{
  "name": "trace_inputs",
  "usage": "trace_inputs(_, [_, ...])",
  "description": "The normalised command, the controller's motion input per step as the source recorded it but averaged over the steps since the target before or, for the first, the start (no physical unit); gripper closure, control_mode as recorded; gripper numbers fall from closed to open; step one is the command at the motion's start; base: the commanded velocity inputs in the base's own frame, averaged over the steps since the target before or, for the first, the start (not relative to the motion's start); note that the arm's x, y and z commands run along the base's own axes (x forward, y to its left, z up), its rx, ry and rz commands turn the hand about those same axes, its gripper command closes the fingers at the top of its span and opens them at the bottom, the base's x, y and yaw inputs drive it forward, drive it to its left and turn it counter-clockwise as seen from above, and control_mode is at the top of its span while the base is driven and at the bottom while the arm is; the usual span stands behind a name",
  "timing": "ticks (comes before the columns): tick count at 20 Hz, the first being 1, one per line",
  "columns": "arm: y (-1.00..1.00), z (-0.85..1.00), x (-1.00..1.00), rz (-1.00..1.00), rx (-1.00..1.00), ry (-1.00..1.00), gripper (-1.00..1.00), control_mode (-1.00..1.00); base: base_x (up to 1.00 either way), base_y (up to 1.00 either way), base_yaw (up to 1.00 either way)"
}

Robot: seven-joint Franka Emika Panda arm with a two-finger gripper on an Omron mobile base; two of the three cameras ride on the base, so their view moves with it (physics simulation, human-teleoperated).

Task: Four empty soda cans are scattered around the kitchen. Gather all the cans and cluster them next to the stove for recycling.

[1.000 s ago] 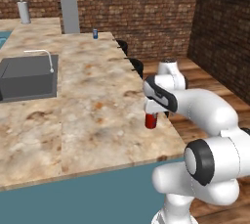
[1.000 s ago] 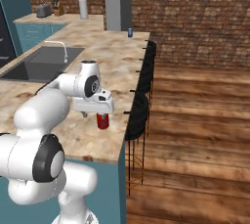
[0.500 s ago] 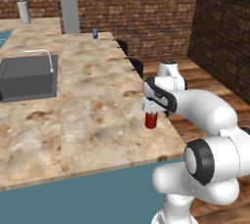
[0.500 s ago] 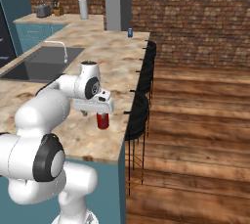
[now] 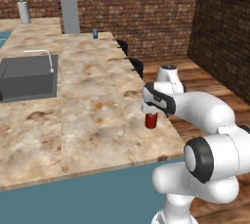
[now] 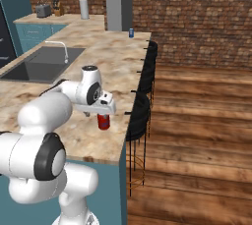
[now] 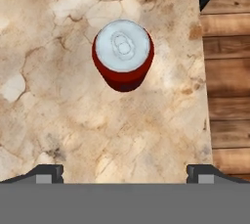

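A red soda can (image 5: 151, 121) (image 6: 103, 122) stands upright on the marble island counter, close to its right edge. My gripper (image 5: 150, 114) (image 6: 101, 114) hangs above the counter just short of it, pointing down. In the hand view the can's silver top (image 7: 123, 47) lies a little ahead of my gripper (image 7: 124, 173), whose fingertips (image 7: 49, 171) stand wide apart and open with nothing between them. A blue soda can (image 5: 95, 33) (image 6: 131, 33) stands at the far end of the counter by the grey pillar. The stove is out of view.
A dark sink (image 5: 24, 77) (image 6: 37, 64) with a faucet is set into the counter to the left. Black bar stools (image 6: 141, 111) line the counter's right edge above the wooden floor. A paper-towel roll (image 5: 23, 11) and toaster (image 6: 43, 10) stand on the back counter.
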Motion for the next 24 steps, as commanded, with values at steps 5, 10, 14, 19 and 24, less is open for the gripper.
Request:
trace_inputs(5, [0.00, -0.10, 0.21, 0.00, 0.00, -0.02, -1.00, -1.00, 0.00, 0.00, 0.00])
trace_inputs(10, [0.01, -0.01, 0.20, 0.00, 0.00, 0.00, -1.00, -1.00, 0.00, 0.00, 0.00])
trace_inputs(14, [0.00, -0.01, 0.17, 0.00, 0.00, 0.00, -1.00, -1.00, 0.00, 0.00, 0.00])
trace_inputs(19, [0.00, -0.04, 0.19, 0.00, 0.00, 0.00, -1.00, -1.00, 0.00, 0.00, 0.00])
trace_inputs(24, [0.00, -0.16, 0.16, 0.00, 0.00, 0.00, -1.00, -1.00, 0.00, 0.00, 0.00])
